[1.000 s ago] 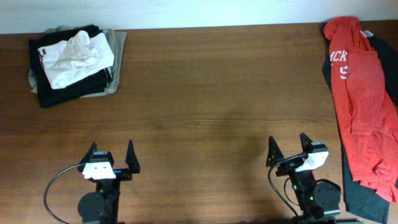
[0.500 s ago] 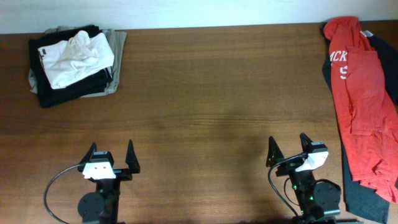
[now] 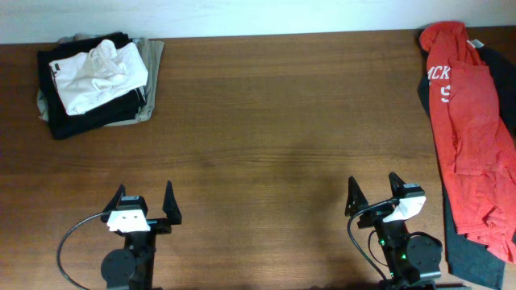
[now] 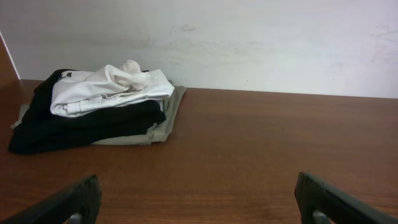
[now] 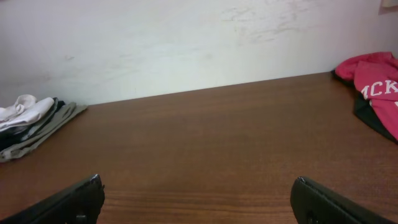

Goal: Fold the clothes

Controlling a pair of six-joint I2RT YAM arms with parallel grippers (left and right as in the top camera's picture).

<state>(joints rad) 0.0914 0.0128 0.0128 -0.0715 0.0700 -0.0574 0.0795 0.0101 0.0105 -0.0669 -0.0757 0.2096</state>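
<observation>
On the table (image 3: 266, 121) we find a folded pile (image 3: 97, 76) far left, and a lettered T-shirt (image 3: 472, 137) lying over another garment (image 3: 472, 256) far right.

A red-orange T-shirt (image 3: 468, 137) with white lettering lies rumpled and unfolded, well off to the right of the right fingers (image 3: 352, 197), spread over a black T-shirt (image 3: 474, 254). A folded stack (image 3: 93, 80), white over black over khaki, sits far ahead-left of the left fingers (image 3: 169, 201).

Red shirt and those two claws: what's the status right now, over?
Left gripper open, right gripper open, both empty. Red T-shirt unfolded at table's right edge, over black T-shirt. Nothing in the way.
</observation>
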